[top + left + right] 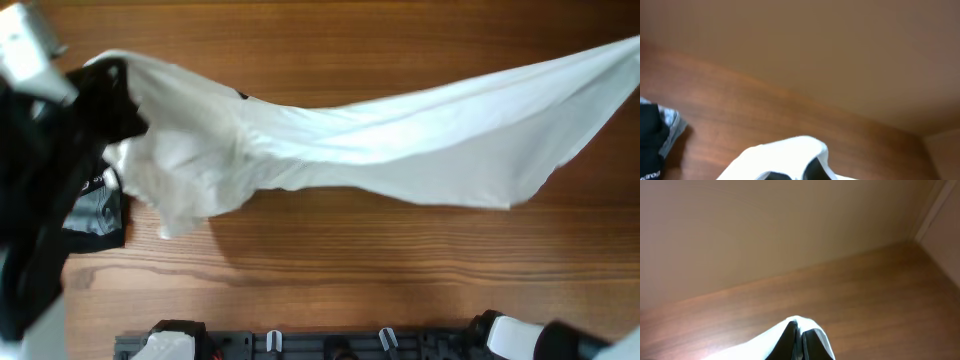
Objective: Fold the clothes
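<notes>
The white T-shirt (400, 140) hangs stretched above the wooden table, from upper left to the right edge of the overhead view. Its left part sags in bunched folds; the lettering is hidden. My left gripper (112, 95) is shut on the shirt's left end. In the left wrist view the cloth (780, 152) drapes over the dark fingers (793, 172). My right gripper (800, 327) is shut on the shirt's other end (747, 347). This gripper is out of the overhead view, past the right edge.
A black garment with a small white logo (95, 215) lies on the table at the left, under my left arm; it also shows in the left wrist view (650, 140) with grey fabric (671, 125) beside it. The arm bases (330, 345) line the front edge.
</notes>
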### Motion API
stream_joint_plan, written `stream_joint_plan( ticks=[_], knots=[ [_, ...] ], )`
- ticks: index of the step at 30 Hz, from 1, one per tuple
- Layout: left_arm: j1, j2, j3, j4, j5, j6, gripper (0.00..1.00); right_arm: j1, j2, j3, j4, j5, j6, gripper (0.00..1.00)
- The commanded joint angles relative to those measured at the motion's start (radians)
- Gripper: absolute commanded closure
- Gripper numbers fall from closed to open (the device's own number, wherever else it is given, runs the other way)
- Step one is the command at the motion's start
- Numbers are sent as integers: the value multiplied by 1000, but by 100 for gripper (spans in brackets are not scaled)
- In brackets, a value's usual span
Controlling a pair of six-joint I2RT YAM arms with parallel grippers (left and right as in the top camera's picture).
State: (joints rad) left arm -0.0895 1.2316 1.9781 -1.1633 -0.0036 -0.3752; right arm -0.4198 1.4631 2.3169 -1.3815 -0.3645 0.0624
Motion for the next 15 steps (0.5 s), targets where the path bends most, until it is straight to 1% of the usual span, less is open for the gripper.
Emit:
stream_joint_plan(
  ticks=[1,2,4,6,8,11,12,13,14,15],
  knots=[
    [8,201,-1,59,-16,32,96,8,197,-13,36,-95,4,96],
    [8,255,-1,91,-16,32,96,18,255,-13,74,-116,5,96],
    [8,399,-1,213,-16,32,96,54,363,-13,200,-135,34,96],
    [11,500,-1,348,-16,31,96,86,435,-13,343,-135,90,96],
    [21,576,3,498,-9,25,96,117,485,-13,520,-134,154,95],
    [43,601,29,687,-8,-16,96,131,492,-13,781,-131,256,96],
    [54,596,69,804,-9,-18,96,130,474,-11,929,-129,290,96],
    [58,595,97,843,-9,-18,96,124,458,-11,999,-116,320,96],
    [68,595,168,887,-9,-23,96,115,434,-11,1069,-78,365,96],
    [77,595,241,904,-9,-25,96,103,410,-11,1120,-39,377,96]
  ],
)
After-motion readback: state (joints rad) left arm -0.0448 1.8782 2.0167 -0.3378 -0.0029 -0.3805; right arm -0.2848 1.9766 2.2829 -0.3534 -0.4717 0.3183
